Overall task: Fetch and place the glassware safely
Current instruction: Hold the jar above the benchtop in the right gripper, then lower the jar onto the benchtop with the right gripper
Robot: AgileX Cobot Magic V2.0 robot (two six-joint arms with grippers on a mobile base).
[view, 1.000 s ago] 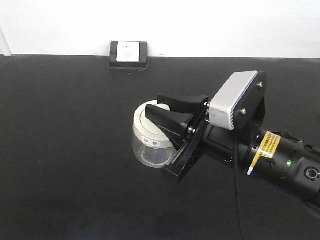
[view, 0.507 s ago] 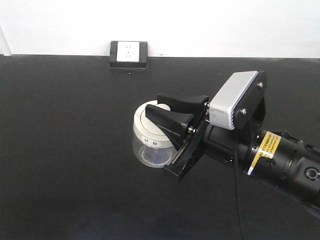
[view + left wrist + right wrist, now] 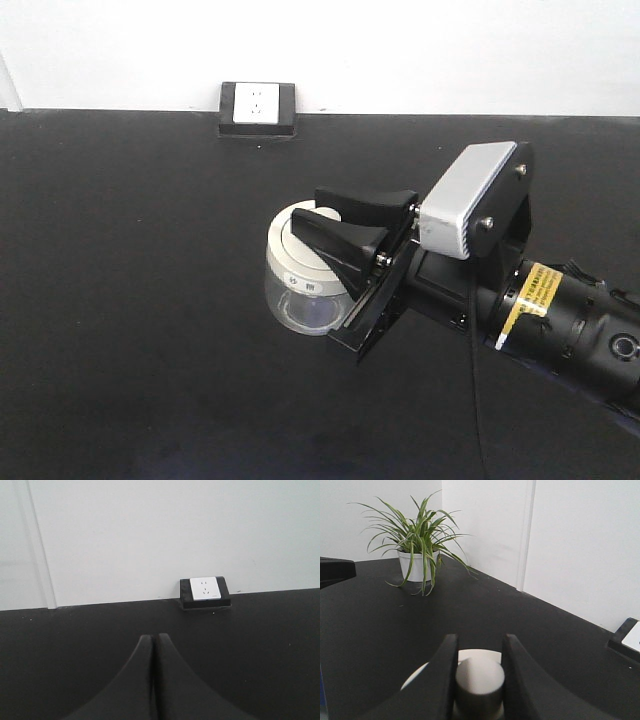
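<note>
The glassware [image 3: 298, 292] is a squat clear jar with a cream-white lid [image 3: 281, 247], held up above the black table [image 3: 120, 300] near the middle. My right gripper [image 3: 309, 208] reaches in from the right and is shut on the lid's central knob. In the right wrist view the knob [image 3: 480, 678] sits tight between the two black fingers of that gripper [image 3: 479, 639], with the lid [image 3: 421, 676] below. My left gripper [image 3: 154, 638] is shut and empty, its fingers pressed together, above the table and facing the wall. It is out of the front view.
A white wall socket in a black box [image 3: 257, 108] sits at the table's back edge, also in the left wrist view [image 3: 205, 592]. A potted spider plant [image 3: 418, 550] stands at the far corner. White walls border the table.
</note>
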